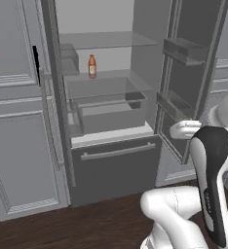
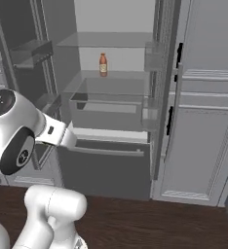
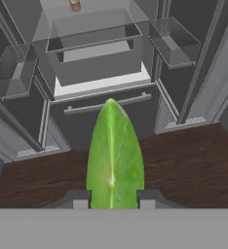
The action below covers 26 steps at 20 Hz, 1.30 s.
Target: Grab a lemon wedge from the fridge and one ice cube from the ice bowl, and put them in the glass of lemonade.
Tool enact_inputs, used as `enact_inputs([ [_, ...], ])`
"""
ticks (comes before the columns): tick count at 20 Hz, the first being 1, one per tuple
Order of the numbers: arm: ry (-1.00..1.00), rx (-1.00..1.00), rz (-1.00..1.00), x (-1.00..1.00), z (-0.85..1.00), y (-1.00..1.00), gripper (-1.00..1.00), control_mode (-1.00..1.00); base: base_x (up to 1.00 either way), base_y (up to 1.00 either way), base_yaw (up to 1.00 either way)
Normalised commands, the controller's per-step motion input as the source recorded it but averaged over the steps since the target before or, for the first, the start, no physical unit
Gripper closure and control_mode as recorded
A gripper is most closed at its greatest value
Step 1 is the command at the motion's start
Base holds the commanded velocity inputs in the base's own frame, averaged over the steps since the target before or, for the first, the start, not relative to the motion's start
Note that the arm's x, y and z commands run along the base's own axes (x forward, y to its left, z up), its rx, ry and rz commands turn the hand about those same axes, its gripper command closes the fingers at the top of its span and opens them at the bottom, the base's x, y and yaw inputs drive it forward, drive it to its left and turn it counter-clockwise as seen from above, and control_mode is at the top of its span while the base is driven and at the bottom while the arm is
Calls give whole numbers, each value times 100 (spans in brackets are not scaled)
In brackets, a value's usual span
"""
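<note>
Green lemon wedge (image 3: 114,155) right up close in the hand view, squeezed between the two dark tips of the gripper (image 3: 114,199), pointy end up, out over the dark wood floor (image 3: 194,160) in front of the fridge (image 3: 101,82). Both fridge doors wide open, with glass shelves, clear door bins at each side, a long closed drawer (image 1: 115,168) low down, and an orange bottle (image 1: 92,66) far back on a shelf. Grey cabinets (image 2: 203,141) beside the fridge; from the base views the hand is mostly hidden behind the white arm (image 1: 211,165), but it's about midway between the two doors.
</note>
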Motion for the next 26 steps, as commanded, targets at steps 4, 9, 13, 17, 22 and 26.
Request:
enact_inputs([
  [4, 0, 0, 0, 0, 0, 0, 100, 100, -48, 19, 23],
  [9, 0, 0, 0, 0, 0, 0, 100, 100, -23, 29, 71],
  [13, 0, 0, 0, 0, 0, 0, 100, 100, -9, 17, 94],
  [17, 0, 0, 0, 0, 0, 0, 100, 100, -3, 14, 100],
  [22, 0, 0, 0, 0, 0, 0, 100, 100, 4, 15, 77],
  [26, 0, 0, 0, 0, 0, 0, 100, 100, 56, 4, 18],
])
